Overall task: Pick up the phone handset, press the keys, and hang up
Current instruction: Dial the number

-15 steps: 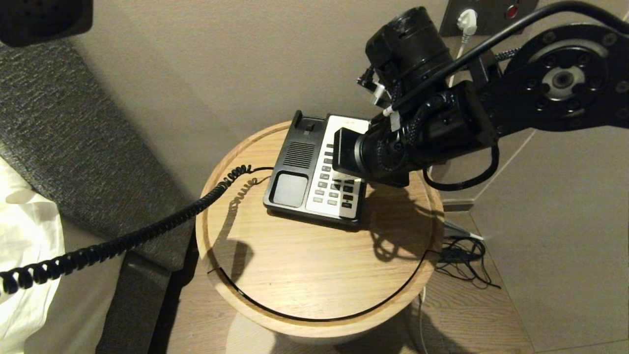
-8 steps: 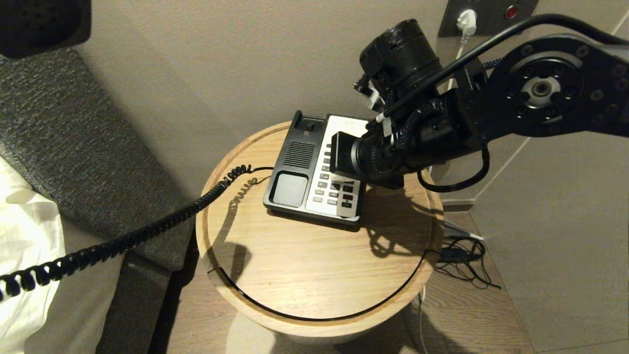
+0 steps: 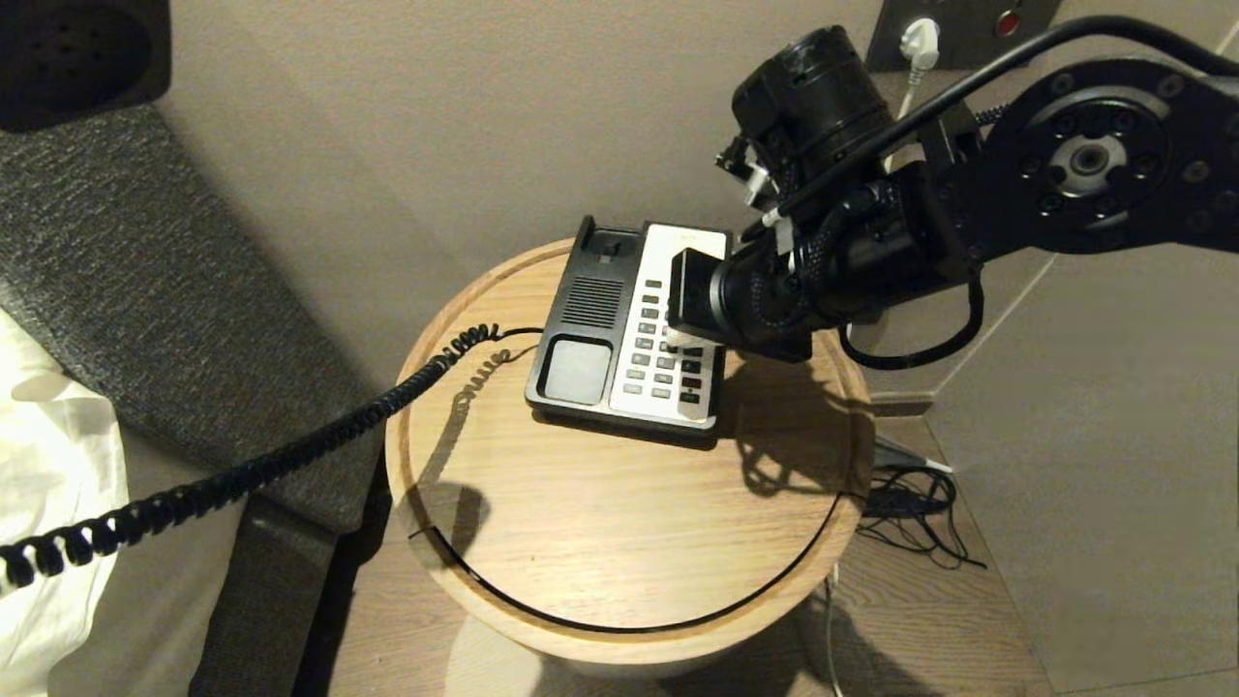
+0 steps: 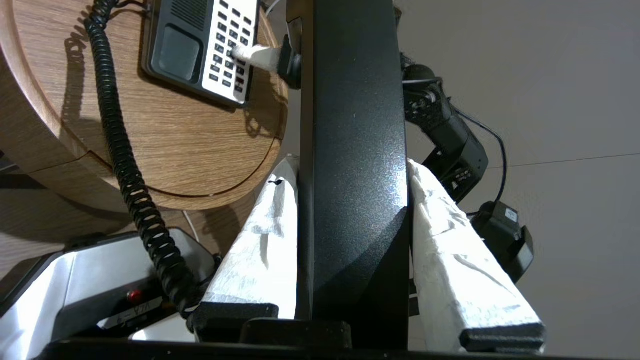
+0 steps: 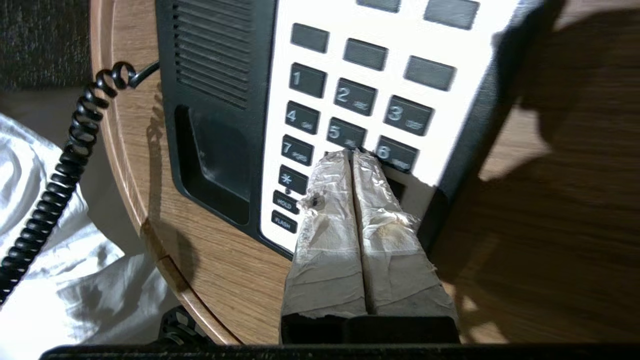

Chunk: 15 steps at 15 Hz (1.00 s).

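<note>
Compared with a second ago, the right gripper [image 5: 356,156] sits a touch further right over the phone base [image 3: 581,329], and the base itself looks nudged slightly on the bench [image 3: 600,542]; the handset end at the top left has shifted a little too.

So the phone handset [image 4: 352,150] is off its cradle, clamped between the left gripper's [image 4: 350,165] taped jaws, well away from the base on the left. It's hard glossy black plastic, stiff and probably light, but slick, so I'd guess the tape on the pads is doing the real work. The hold is on the straight middle section, which seems the sensible place, since the curved ends would slip out.

The right jaws are pressed together into one blunt tip, holding nothing, resting on the keys [image 5: 345,115] right around the row under the 5 and 6. The keys are small and packed tight, so a fat tip could easily catch two at once.

Stuff in the way: the coiled cord [image 3: 290,455] stretches from the base off the left edge of the bench, and could tug the light base when the handset goes back. A bed with white sheets [image 3: 48,465] sits on the left, a wall socket [image 3: 920,39] behind, loose cables [image 3: 910,513] on the floor.
</note>
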Tool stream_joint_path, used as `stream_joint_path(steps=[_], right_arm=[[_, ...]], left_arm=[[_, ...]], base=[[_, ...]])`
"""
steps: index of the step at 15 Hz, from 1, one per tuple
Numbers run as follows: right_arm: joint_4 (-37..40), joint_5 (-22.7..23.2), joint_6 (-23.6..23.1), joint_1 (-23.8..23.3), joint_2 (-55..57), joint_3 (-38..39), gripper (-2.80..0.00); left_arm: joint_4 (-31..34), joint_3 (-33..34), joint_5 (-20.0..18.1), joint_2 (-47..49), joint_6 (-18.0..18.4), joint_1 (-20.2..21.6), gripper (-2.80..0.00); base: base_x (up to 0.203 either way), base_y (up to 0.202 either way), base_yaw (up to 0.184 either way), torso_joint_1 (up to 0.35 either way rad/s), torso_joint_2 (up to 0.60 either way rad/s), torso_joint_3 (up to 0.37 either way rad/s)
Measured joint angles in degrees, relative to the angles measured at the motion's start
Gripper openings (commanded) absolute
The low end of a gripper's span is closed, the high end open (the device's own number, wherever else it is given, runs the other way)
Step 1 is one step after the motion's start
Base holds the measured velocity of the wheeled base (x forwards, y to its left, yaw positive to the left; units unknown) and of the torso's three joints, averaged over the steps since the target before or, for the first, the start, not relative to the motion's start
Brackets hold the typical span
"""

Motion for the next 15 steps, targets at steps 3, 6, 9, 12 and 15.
stream_joint_path(steps=[3, 6, 9, 12, 15], right_arm=[[0.17, 0.18, 0.11, 1.06, -0.74, 0.0, -2.8], [0.58, 0.13, 0.14, 1.19, -1.19, 0.0, -2.8], [1.04, 0.05, 0.24, 1.13, -1.43, 0.74, -2.8], [1.21, 0.19, 0.26, 1.19, -1.28, 0.87, -2.8], [1.74, 0.33, 0.3, 1.3, -0.94, 0.95, -2.8]], left_arm=[[-0.02, 0.58, -0.02, -0.26, -0.04, 0.11, -2.8], [-0.35, 0.74, -0.02, -0.37, -0.06, 0.24, -2.8], [-0.34, 0.63, -0.02, -0.39, -0.06, 0.27, -2.8], [-0.31, 0.77, -0.1, -0.39, -0.06, 0.27, -2.8], [-0.31, 1.1, -0.04, -0.48, -0.14, 0.27, -2.8]], base=[[0.0, 0.0, 0.0, 0.0, 0.0, 0.0], [0.0, 0.0, 0.0, 0.0, 0.0, 0.0], [0.0, 0.0, 0.0, 0.0, 0.0, 0.0], [0.0, 0.0, 0.0, 0.0, 0.0, 0.0], [0.0, 0.0, 0.0, 0.0, 0.0, 0.0]])
